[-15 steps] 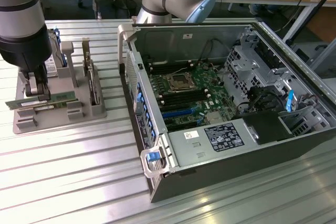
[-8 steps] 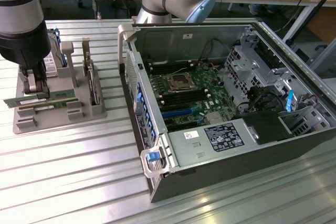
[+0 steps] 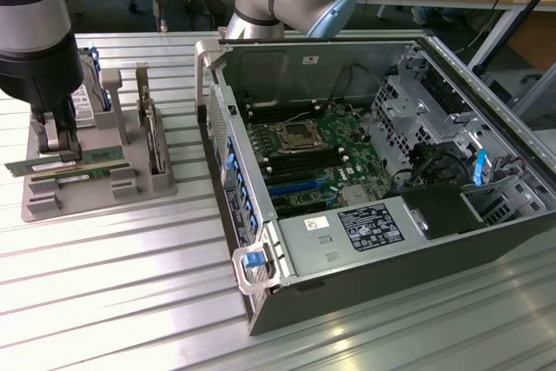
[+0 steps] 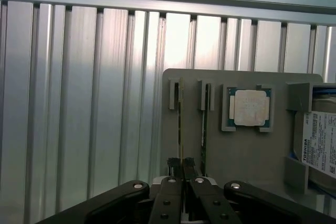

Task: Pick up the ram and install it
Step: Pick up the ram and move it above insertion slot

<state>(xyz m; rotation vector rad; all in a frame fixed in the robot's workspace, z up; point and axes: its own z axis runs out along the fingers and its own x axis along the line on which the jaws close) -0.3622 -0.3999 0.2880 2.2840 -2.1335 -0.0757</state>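
Tool (image 4: 181,163) was closed on ram (image 4: 180,129), thin edge pinched betw. its tips, out of holder (image 4: 247,156) just below. Prob. best: carry straight, no twist, clear of 2nd stick (image 4: 203,129) beside tool.

Pincer (image 3: 59,147) low over the grey holder (image 3: 104,188) on the slatted desk (image 3: 113,301), fingers pinched together on the upper edge of the ram (image 3: 39,166). Ram hanging lengthwise above the holder, directly beneath the pincer. Well apart from the pincer, toward the exterior view's right, an open computer case (image 3: 347,301) with motherboard (image 3: 304,158) and processor socket (image 3: 291,136) exposed.
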